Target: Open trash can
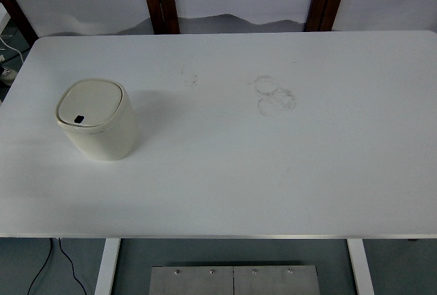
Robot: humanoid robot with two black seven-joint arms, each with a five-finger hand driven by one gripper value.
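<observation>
Trash can point(97, 119) upright at tabletop point(273, 172) left end, lid shut, dark button facing robot side for pressing. Neither hand visible; finger state unknowable.

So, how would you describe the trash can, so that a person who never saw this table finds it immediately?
Start from the large white table and look at its left part. There stands the trash can, a small cream container with rounded corners and a closed lid. It is the only object on the table; the lid has a small dark rectangle near its front edge, and only faint ring marks lie further right.
</observation>
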